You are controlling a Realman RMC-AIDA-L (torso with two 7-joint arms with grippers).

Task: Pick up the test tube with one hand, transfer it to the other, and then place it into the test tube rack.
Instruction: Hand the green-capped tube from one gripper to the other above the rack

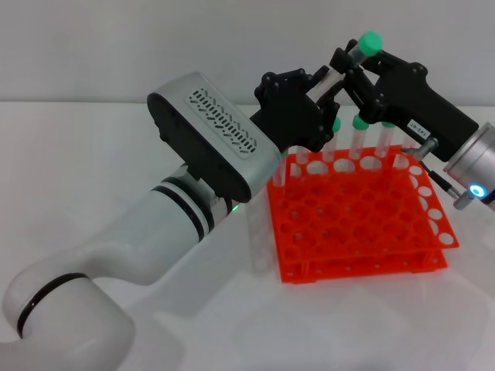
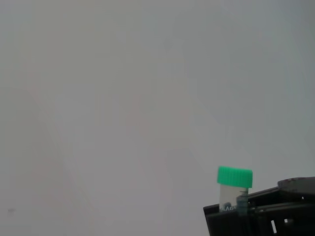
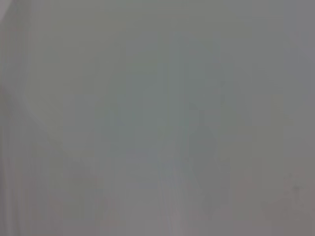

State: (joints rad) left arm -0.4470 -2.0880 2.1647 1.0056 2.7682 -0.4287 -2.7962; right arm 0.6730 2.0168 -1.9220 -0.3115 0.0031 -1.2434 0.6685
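The test tube (image 1: 348, 60), clear with a green cap (image 1: 370, 40), hangs tilted in the air above the back edge of the orange test tube rack (image 1: 363, 224). My left gripper (image 1: 323, 91), black on the white arm, is shut on the tube's lower end. My right gripper (image 1: 352, 68), black with a white label, is closed on the tube just below the cap. The left wrist view shows the cap (image 2: 235, 176) standing above the right gripper's black body (image 2: 266, 211). The right wrist view shows only blank grey.
Several other green-capped tubes (image 1: 360, 135) stand in the rack's back row, just below both grippers. The rack sits on a white table (image 1: 371, 325). My white left arm (image 1: 155, 224) crosses the table's left side.
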